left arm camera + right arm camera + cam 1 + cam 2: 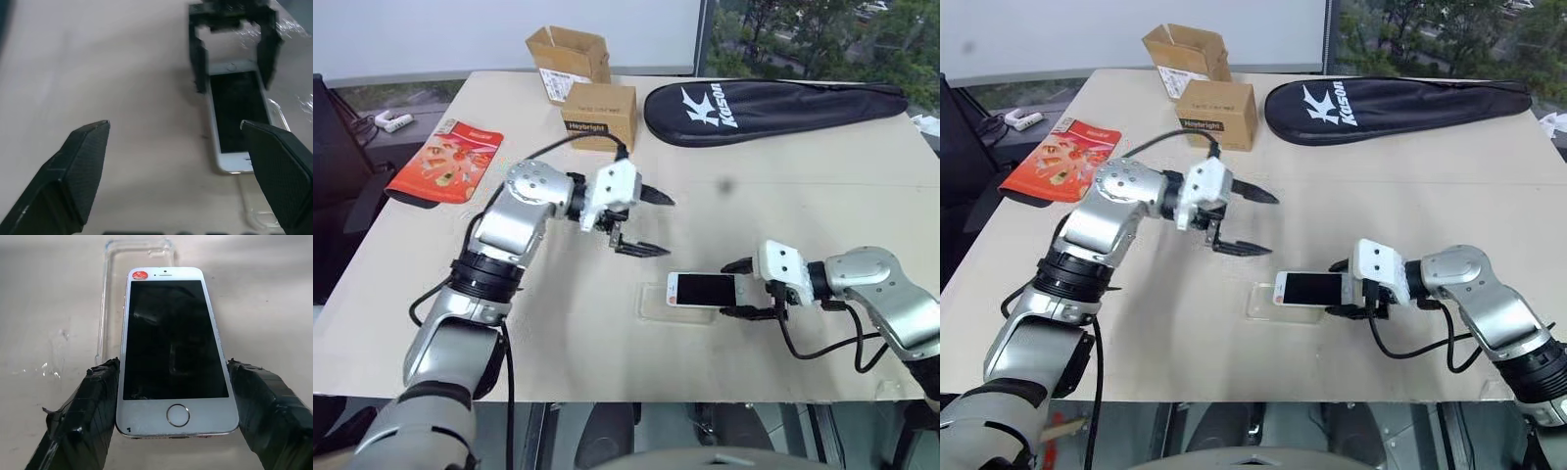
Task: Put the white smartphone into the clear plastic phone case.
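Note:
My right gripper (741,289) is shut on the white smartphone (703,289), with a finger on each long edge at the home-button end. The phone (173,347) lies flat, screen up, partly over the clear plastic phone case (105,293). The case (656,304) lies on the table, offset to one side beneath the phone; I cannot tell whether they touch. My left gripper (666,226) hangs open and empty above the table, behind and to the left of the phone. In the left wrist view its tips (174,126) point toward the phone (238,117) and the right gripper (230,44).
Two cardboard boxes (570,54) (599,116) and a black racket bag (773,108) lie at the back of the beige table (822,206). A red packet (445,162) overhangs the table's left edge. The front edge runs well in front of the phone.

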`<state>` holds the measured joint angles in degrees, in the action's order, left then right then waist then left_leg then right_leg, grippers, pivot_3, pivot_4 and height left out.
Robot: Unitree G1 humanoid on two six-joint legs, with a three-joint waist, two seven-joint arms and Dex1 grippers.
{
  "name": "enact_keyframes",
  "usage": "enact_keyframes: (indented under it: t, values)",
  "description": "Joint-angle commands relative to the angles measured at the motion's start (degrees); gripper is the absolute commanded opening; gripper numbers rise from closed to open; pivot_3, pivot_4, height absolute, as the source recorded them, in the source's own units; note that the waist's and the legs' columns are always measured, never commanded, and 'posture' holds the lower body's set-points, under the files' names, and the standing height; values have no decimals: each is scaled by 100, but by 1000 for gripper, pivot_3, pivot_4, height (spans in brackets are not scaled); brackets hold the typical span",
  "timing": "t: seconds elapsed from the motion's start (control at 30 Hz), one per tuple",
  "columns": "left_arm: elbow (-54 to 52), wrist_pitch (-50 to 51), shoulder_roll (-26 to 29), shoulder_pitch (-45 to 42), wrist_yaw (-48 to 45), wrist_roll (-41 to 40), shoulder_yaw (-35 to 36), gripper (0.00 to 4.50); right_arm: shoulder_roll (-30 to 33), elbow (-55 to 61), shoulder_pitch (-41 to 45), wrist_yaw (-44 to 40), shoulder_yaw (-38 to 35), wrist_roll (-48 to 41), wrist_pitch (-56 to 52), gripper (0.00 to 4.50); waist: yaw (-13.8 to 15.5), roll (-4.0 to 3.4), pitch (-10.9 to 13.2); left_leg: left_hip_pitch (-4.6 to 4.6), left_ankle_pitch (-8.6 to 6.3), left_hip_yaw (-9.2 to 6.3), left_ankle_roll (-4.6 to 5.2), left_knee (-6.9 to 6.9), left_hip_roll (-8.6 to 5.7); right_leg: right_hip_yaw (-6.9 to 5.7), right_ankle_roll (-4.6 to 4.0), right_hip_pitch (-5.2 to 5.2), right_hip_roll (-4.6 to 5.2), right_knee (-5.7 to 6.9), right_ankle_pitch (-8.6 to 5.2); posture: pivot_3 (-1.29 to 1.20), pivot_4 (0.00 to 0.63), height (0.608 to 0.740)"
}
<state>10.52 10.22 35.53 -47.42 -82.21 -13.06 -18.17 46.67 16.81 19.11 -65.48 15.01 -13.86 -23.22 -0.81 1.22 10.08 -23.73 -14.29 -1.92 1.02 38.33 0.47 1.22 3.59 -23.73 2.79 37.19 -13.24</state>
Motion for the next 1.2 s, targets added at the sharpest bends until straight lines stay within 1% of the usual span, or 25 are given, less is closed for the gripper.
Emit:
enact_keyframes:
  t: [0.03, 0.13, 0.27, 0.33, 0.43, 0.53, 0.6, 0.63, 0.73, 0.8, 1.07, 1.2]
  values:
    - [-320, 66, 174, 15, -238, 46, -21, 4500, 25, 216, 83, -81, -10, 13, 69, 2992, 0, -1, 1, 0, 0, -2, 0, 0, 0, -1, 0, 0, 0, 1, 0, 0, 150, 740]
    - [-680, 249, 279, 298, -232, -58, 63, 4500, -3, 294, 72, -86, 19, 6, 6, 2992, -1, -1, 1, 2, 0, -2, 0, 0, 1, -2, 0, 0, 0, 7, 0, 0, 150, 740]
    - [-1228, 830, 573, 786, -172, -371, 320, 4500, -20, 328, 23, -85, 38, 1, -17, 2992, -3, -2, 1, 4, 0, -2, 0, 4, 1, 0, 0, 0, 1, 15, 0, 0, 150, 740]
    - [-1711, 1219, 682, 1162, -55, -638, 457, 4500, -17, 352, -8, -96, 38, -23, -35, 2992, -5, -4, 2, 5, 0, -3, 0, 4, 2, 1, 0, 0, 1, 20, 0, 0, 150, 740]
    - [-2329, 1674, 752, 1648, 267, -832, 577, 4500, -62, 400, -28, -74, 41, -71, -94, 2992, 5, -4, 2, 6, 0, -5, 0, 5, 4, -2, 0, 0, 2, 24, -1, 0, 150, 740]
    - [-2773, 2054, 663, 1988, 687, -1014, 705, 3738, -126, 410, -13, -42, 62, -58, -120, 2992, 27, -4, 2, 6, 0, -7, 0, 7, 3, -4, 0, 2, 3, 25, -1, 0, 150, 740]
    - [-2904, 2143, 600, 2100, 929, -992, 686, 2678, -147, 408, -16, -41, 63, -47, -125, 2992, 27, -4, 2, 6, 0, -7, 0, 10, 2, -4, 0, 2, 4, 27, -1, 0, 150, 740]
    - [-2946, 2153, 581, 2139, 1044, -925, 636, 2252, -155, 406, -17, -41, 64, -42, -129, 2992, 26, -4, 2, 6, 0, -7, 0, 11, 0, -4, 0, 2, 5, 29, -1, 0, 150, 740]
    - [-3095, 1950, 528, 2343, 1327, -600, 354, 668, -150, 418, -46, -42, 83, -24, -125, 2992, 18, -4, 2, 10, 0, -5, 0, 11, -1, -1, 0, 3, 5, 33, -1, 0, 150, 740]
    - [-3167, 2032, 451, 2423, 1482, -588, 278, 78, -146, 444, -61, -29, 108, -13, -139, 2992, 14, -4, 2, 11, 0, -4, 0, 10, -1, 0, -1, 2, 4, 34, -1, 0, 150, 740]
    - [-3135, 2062, 456, 2420, 1610, -267, -203, 78, -196, 494, 8, 163, 249, 96, -498, 2992, 16, -5, 2, 15, 0, -4, 0, 10, -1, 1, -1, 3, 4, 39, -1, 0, 150, 740]
    - [-3044, 2000, 607, 2381, 1547, -13, -423, 78, -255, 452, 77, 246, 353, 216, -543, 2992, 6, -5, 2, 16, 0, -3, 0, 10, -1, 1, -1, 3, 3, 41, -1, 0, 150, 740]
